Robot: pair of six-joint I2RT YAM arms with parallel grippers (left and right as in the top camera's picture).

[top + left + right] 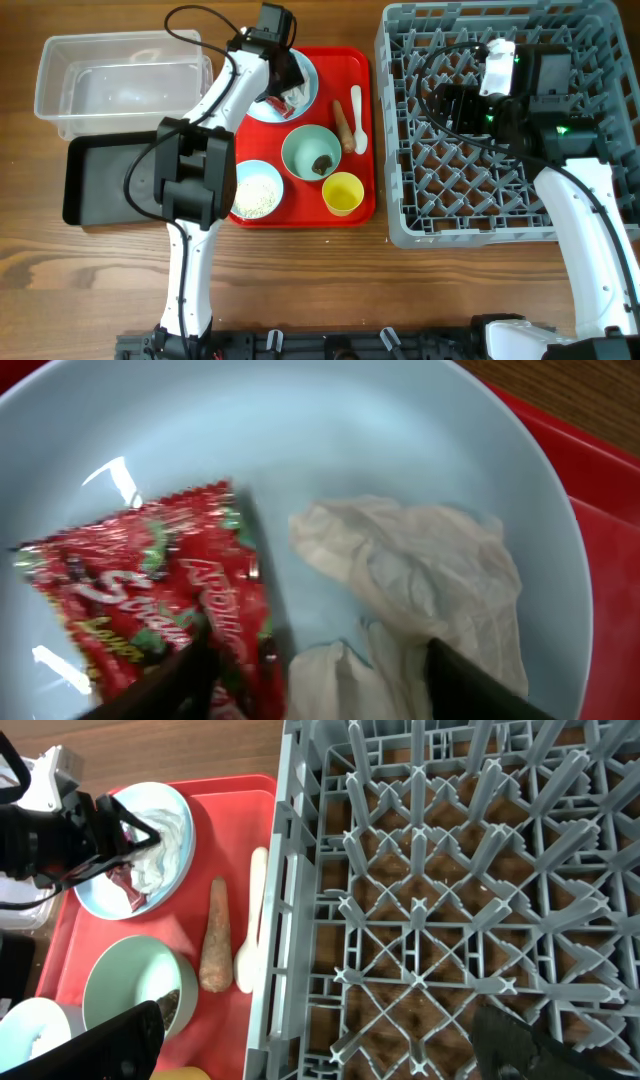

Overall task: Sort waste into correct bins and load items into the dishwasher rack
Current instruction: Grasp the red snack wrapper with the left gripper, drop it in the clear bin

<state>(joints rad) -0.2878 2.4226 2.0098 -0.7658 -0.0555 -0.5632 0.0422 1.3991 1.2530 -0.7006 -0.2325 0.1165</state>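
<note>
The pale blue plate on the red tray holds the red snack wrapper and the crumpled white tissue. My left gripper is open low over the plate, one finger on the wrapper's edge and the other by the tissue. My right gripper is open and empty above the left part of the grey dishwasher rack. The carrot-like stick and white spoon lie on the tray. The green bowl holds the dark lump. The light blue bowl holds rice. The yellow cup stands at the front.
The clear tub and the black tray sit left of the red tray. The rack's upright pegs stand under my right gripper. The left arm reaches across the tray's left side.
</note>
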